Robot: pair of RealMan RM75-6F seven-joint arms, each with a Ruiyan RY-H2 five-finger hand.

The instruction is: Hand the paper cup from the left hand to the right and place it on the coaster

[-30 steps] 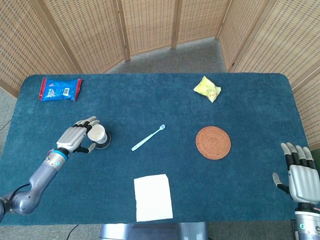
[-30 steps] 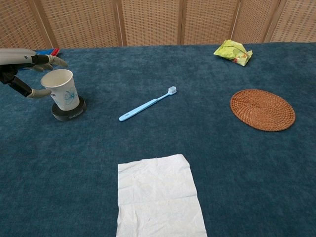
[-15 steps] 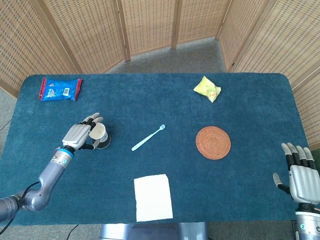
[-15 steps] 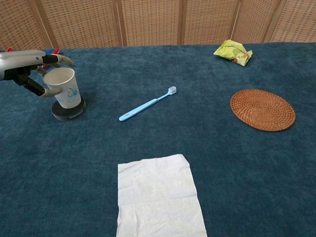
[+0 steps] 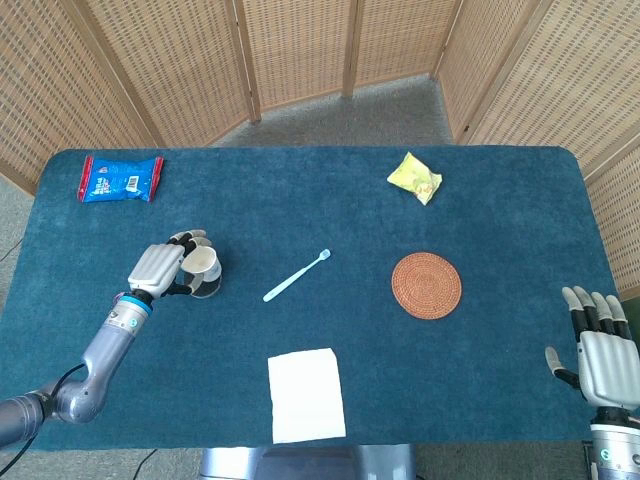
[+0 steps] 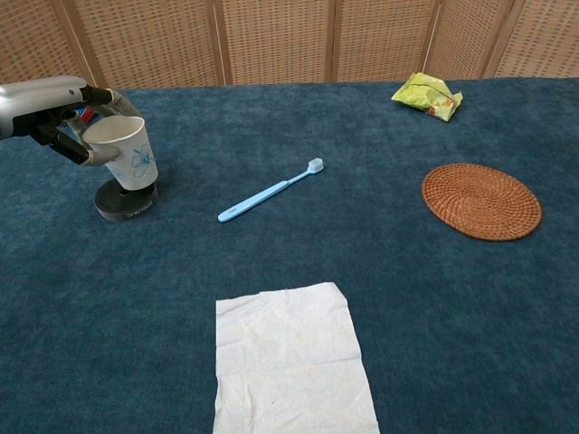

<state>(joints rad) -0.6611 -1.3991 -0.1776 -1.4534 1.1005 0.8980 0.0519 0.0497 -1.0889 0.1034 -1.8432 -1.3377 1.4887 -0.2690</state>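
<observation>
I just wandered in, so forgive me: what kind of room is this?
Probably a robot test setup, not a home: woven screens fence off a table with blue felt-like cloth, laid with unrelated props such as a toothbrush, a coaster and a paper cup.

Between the left hand (image 6: 54,113), which grips the paper cup (image 6: 125,154) tilted over a black round base (image 6: 126,201) near the table's (image 5: 330,205) left edge, and the coaster (image 6: 480,200) toward the right edge, one low thing lies across the middle: a blue toothbrush (image 6: 269,191), flat and slanted. A white napkin (image 6: 291,360) lies flat at the near edge. The blue packet (image 5: 120,177) and yellow packet (image 5: 414,176) sit toward the far edge. The right hand (image 5: 605,352) waits, fingers spread, at the near right corner, with bare cloth between it and the coaster.
</observation>
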